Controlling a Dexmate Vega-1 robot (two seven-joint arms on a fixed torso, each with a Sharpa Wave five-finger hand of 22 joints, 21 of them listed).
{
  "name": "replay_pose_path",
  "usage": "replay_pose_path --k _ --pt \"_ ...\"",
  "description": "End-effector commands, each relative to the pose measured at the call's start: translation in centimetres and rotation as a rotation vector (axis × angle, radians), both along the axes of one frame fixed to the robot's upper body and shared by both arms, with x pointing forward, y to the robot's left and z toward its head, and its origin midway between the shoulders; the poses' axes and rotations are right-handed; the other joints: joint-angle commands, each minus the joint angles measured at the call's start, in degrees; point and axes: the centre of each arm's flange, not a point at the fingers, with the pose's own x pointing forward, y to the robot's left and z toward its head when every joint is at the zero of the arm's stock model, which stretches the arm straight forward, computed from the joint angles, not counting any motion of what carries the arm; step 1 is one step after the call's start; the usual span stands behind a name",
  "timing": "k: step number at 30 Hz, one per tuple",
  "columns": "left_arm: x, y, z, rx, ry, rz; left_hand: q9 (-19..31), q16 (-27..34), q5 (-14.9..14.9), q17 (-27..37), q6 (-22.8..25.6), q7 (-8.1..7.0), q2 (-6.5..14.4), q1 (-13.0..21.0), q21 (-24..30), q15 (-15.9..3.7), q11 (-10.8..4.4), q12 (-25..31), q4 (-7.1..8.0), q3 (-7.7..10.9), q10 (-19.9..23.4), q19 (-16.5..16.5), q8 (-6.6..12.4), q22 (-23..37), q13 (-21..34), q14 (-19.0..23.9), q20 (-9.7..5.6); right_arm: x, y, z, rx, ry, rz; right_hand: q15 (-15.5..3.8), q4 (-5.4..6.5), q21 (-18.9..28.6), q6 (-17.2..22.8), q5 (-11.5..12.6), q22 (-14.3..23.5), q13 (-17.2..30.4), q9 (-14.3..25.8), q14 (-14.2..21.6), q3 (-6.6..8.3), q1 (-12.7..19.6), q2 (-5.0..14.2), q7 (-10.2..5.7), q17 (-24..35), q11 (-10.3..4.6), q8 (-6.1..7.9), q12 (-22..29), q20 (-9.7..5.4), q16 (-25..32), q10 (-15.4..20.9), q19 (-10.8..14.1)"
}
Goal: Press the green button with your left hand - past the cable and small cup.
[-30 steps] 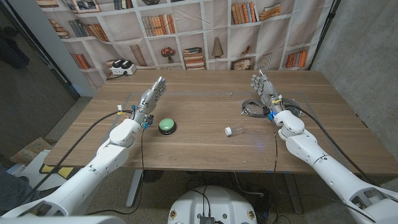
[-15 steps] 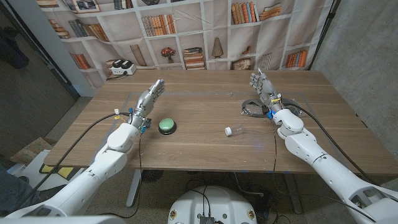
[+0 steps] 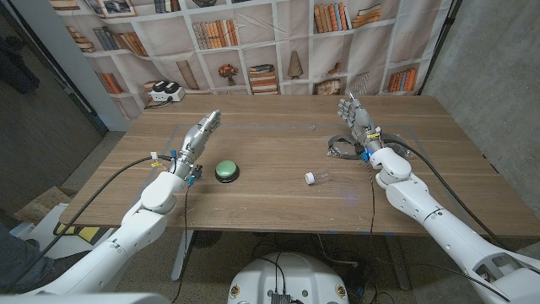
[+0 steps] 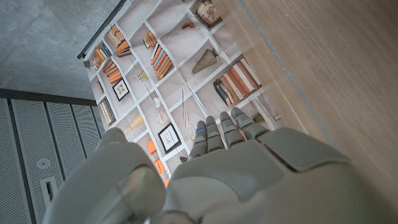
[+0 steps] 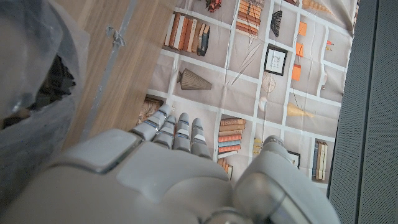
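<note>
Left hand (image 3: 196, 138) hovers with fingers straight and apart, holding nothing; the round green button (image 3: 226, 171) lies just beside it, untouched

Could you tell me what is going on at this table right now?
A two-armed robot is set to press the green button with its left robot hand. That hand is open, fingers stretched out, to the left of the button and not touching it. The right robot hand is open too, raised by a coiled cable. A small cup lies on its side between button and cable. Nothing is held, and the button is not yet pressed.
</note>
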Motion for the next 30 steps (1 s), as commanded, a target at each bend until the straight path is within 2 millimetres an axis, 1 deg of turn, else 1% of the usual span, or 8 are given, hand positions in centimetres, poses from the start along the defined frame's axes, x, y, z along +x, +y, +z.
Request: replay_pose_path --k 1,7,11,16,24,25,26,30 --pt "-1.7 -0.2 -0.9 0.015 -0.025 0.021 0.14 -0.19 -0.05 0.25 0.60 0.22 -0.36 -0.01 0.01 -0.14 -0.03 -0.10 0.05 -0.08 0.57 0.32 -0.02 0.15 0.28 0.49 -0.43 -0.2 -0.2 -0.2 -0.002 0.011 -0.002 0.01 -0.33 0.04 0.53 0.05 0.24 0.05 0.32 0.28 0.09 0.60 0.21 -0.18 0.06 -0.03 0.22 0.03 -0.85 0.00 0.56 0.57" --pt "-2.8 -0.3 -1.4 0.035 -0.057 0.079 0.15 -0.26 -0.03 0.25 0.89 0.01 -0.31 0.08 -0.10 -0.31 -0.12 -0.16 0.03 -0.14 0.86 0.38 -0.07 0.16 0.28 0.73 -0.47 -0.3 -0.1 0.0 -0.008 0.009 0.000 0.10 -0.35 0.02 0.58 0.03 0.24 0.05 0.32 0.30 0.04 0.55 0.18 -0.19 0.06 -0.06 0.22 0.02 -0.85 0.00 0.62 0.59" --pt "-3.2 -0.3 -1.7 0.047 -0.068 0.113 0.15 -0.31 -0.01 0.25 1.22 -0.08 -0.26 0.16 -0.19 -0.42 -0.77 -0.18 0.01 -0.19 1.19 0.44 -0.07 0.16 0.29 0.96 -0.55 -0.3 0.0 0.0 -0.012 0.010 0.003 0.04 -0.37 0.02 0.62 0.02 0.24 0.05 0.32 0.32 0.02 0.56 0.18 -0.19 0.06 0.00 0.22 0.02 -0.83 -0.01 0.66 0.61" --pt "-3.7 -0.3 -2.1 0.049 -0.082 0.133 0.15 -0.28 0.01 0.26 1.70 -0.17 -0.22 0.27 -0.20 -0.48 -0.50 -0.18 -0.02 -0.25 1.63 0.77 -0.04 0.16 0.29 1.43 -0.62 -0.2 0.2 -0.1 -0.015 0.012 0.006 0.04 -0.41 0.00 0.61 0.02 0.24 0.05 0.32 0.39 0.01 0.58 0.19 -0.27 0.06 0.02 0.20 0.00 -0.84 0.00 0.69 0.61" --pt "-4.2 -0.6 -2.0 0.095 -0.113 0.219 0.15 -0.34 0.05 0.25 2.29 -0.29 -0.17 0.45 -0.28 -0.71 -0.46 -0.24 -0.07 -0.32 2.09 1.06 -0.03 0.16 0.30 1.89 -0.70 -0.2 0.1 -0.2 -0.014 0.012 0.010 0.01 -0.44 -0.02 0.64 0.01 0.25 0.06 0.32 0.43 -0.02 0.56 0.22 -0.30 0.07 -0.09 0.19 -0.03 -0.84 -0.01 0.74 0.64" --pt "-4.3 -0.7 -2.0 0.103 -0.118 0.232 0.15 -0.37 0.07 0.25 2.37 -0.30 -0.15 0.51 -0.31 -0.70 -0.95 -0.27 -0.09 -0.34 2.21 1.12 -0.06 0.15 0.30 1.96 -0.74 -0.2 0.1 -0.2 -0.013 0.010 0.011 -0.02 -0.45 -0.02 0.65 0.01 0.25 0.06 0.32 0.44 -0.02 0.55 0.23 -0.30 0.07 -0.06 0.19 -0.03 -0.86 -0.01 0.77 0.65" --pt "-4.4 -0.8 -2.0 0.112 -0.125 0.247 0.15 -0.39 0.07 0.25 2.42 -0.33 -0.13 0.54 -0.33 -0.76 -0.80 -0.30 -0.10 -0.35 2.23 1.14 -0.08 0.15 0.30 2.01 -0.77 -0.2 0.1 -0.2 -0.009 0.012 0.012 0.02 -0.45 -0.02 0.65 0.01 0.25 0.06 0.32 0.42 -0.03 0.54 0.23 -0.30 0.08 -0.07 0.19 -0.03 -0.82 -0.02 0.78 0.64" --pt "-4.8 -1.1 -2.0 0.142 -0.148 0.301 0.15 -0.46 0.11 0.25 2.76 -0.47 -0.08 0.68 -0.38 -1.01 -1.12 -0.36 -0.15 -0.37 2.46 1.29 -0.07 0.15 0.30 2.17 -0.85 -0.2 -0.1 -0.2 -0.010 0.008 0.012 0.02 -0.45 -0.04 0.63 0.00 0.25 0.06 0.32 0.44 -0.06 0.51 0.23 -0.29 0.09 -0.09 0.17 -0.03 -0.82 -0.02 0.83 0.64"
